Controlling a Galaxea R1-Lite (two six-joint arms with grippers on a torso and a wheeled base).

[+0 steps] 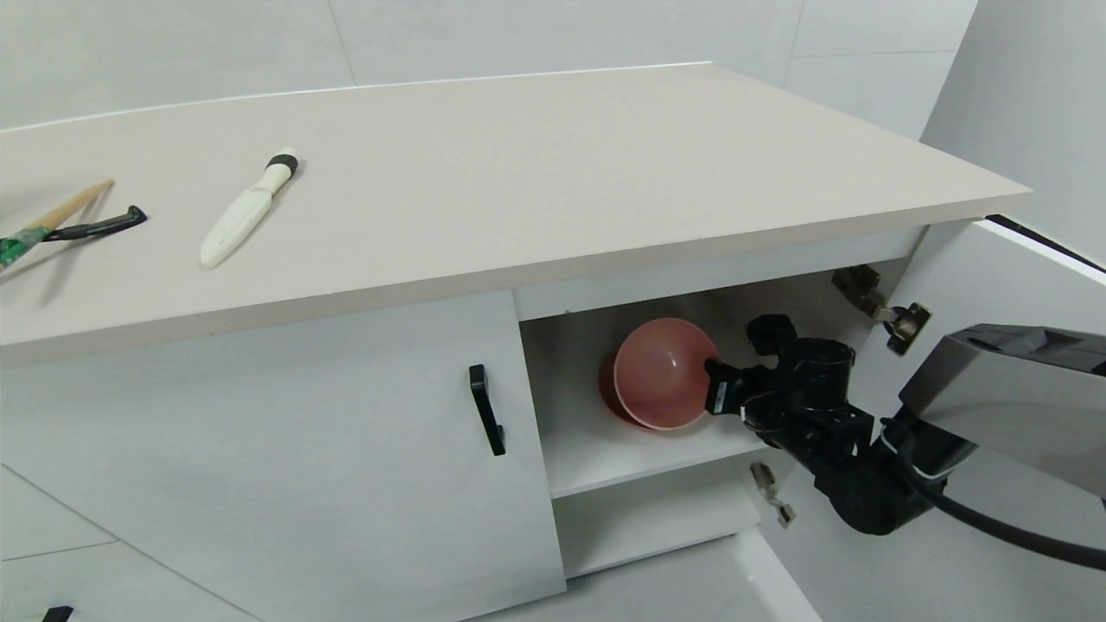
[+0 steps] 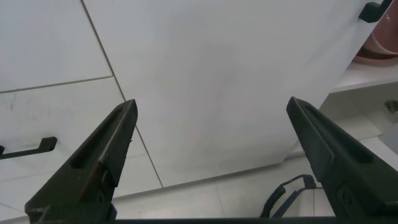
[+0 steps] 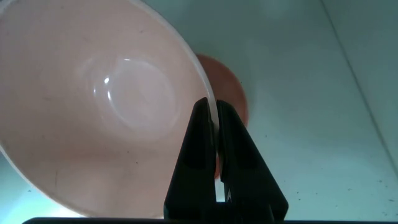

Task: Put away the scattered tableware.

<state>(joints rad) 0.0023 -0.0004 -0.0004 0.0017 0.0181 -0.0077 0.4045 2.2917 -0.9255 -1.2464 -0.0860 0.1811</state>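
Observation:
A pink bowl is held tilted on its side inside the open cabinet, above the upper shelf. My right gripper is shut on the bowl's rim, one finger inside and one outside. Behind the bowl another reddish bowl rests on the shelf. On the countertop lie a white-handled knife, a black utensil and a wooden stick with a green end. My left gripper is open, low in front of the shut white cabinet door.
The right cabinet door stands swung open beside my right arm. The left door is shut, with a black handle. A lower shelf sits beneath the upper one. A drawer handle is to the left.

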